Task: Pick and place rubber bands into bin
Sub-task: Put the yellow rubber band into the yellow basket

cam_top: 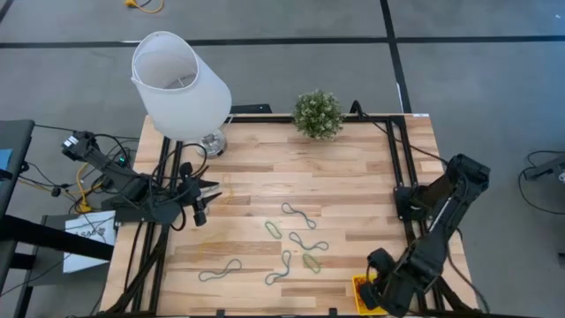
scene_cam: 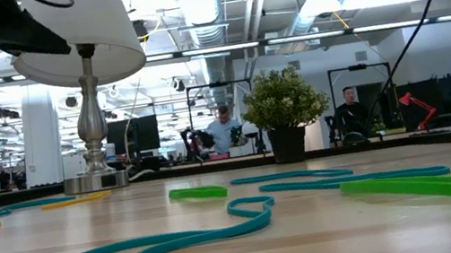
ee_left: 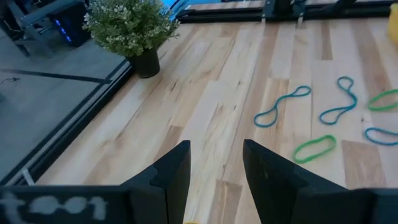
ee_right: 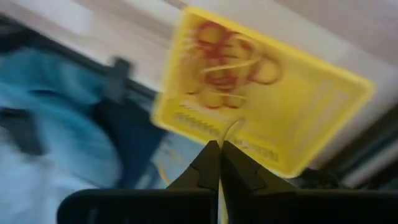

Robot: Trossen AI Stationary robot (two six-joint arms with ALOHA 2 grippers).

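Note:
Several rubber bands, grey-blue and green, lie flat on the wooden table (cam_top: 265, 177), such as a grey-blue one (cam_top: 300, 212) and a green one (cam_top: 312, 261); the low view shows a teal one (scene_cam: 162, 244) close up. The yellow bin (cam_top: 360, 291) sits at the table's near right corner, and it holds red and yellow bands (ee_right: 230, 59). My right gripper (ee_right: 219, 152) hovers above the bin, shut on a thin yellow band. My left gripper (ee_left: 214, 168) is open near the table's left edge (cam_top: 205, 199), well away from the bands (ee_left: 281, 106). My right gripper pinches a thin yellow rubber band between its two fingertips; a short loop of it (ee_right: 232, 127) sticks out past the tips toward the bin (ee_right: 311, 106). The fingers point down at the bin from above. The band is lifted clear.
A white lampshade (cam_top: 181, 84) on a metal base stands at the far left of the table, and a small potted plant (cam_top: 318, 113) at the far edge. Black cables and frame rails run along both sides. People sit in the room beyond (scene_cam: 224, 131).

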